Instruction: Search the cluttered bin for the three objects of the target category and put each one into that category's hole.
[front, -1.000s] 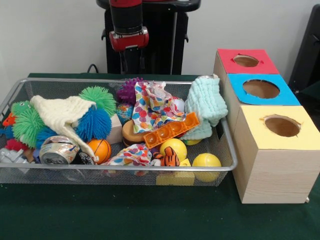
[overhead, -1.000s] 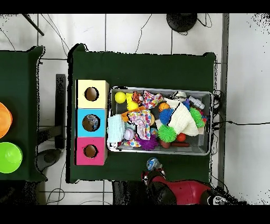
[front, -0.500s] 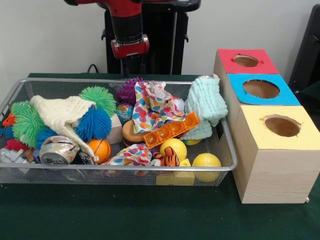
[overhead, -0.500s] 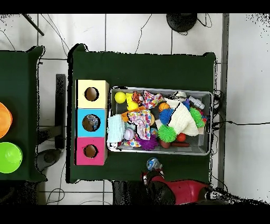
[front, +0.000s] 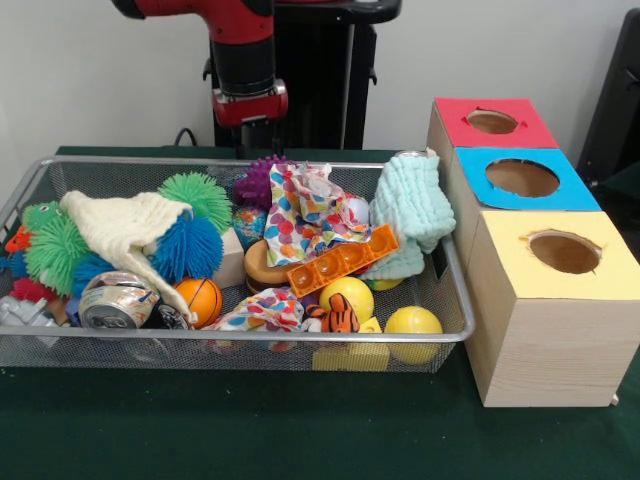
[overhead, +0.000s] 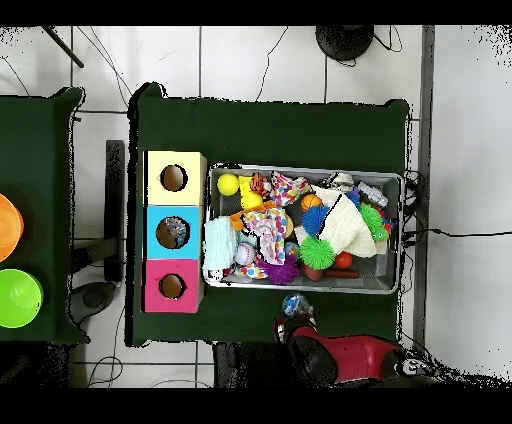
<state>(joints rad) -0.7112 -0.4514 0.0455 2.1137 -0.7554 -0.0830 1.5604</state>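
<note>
The wire mesh bin (front: 250, 336) is full of toys and cloths; it also shows in the overhead view (overhead: 391, 285). A clear, wrinkly thing (front: 17, 311) lies in its front left corner and may be one of the bottles. In the overhead view a clear, crumpled bottle lies on the table under my gripper. The blue-topped box's hole (front: 522, 177) is the middle of three; in the overhead view something grey shows inside the hole (overhead: 172, 232). My gripper (front: 245, 140) hangs behind the bin's far rim, above the table, dark against the pedestal. From overhead my gripper (overhead: 293, 306) is just outside the bin.
A red-topped box (front: 492, 122) and a yellow-topped box (front: 563, 252) flank the blue one. The bin holds a silver can (front: 117, 299), a cream cloth (front: 125, 230), spiky balls, a mint towel (front: 408, 205), an orange tray (front: 343, 259) and yellow balls (front: 413, 325).
The arm has come down a little in the front view and slightly toward the bin from overhead. Nothing in the bin has moved.
</note>
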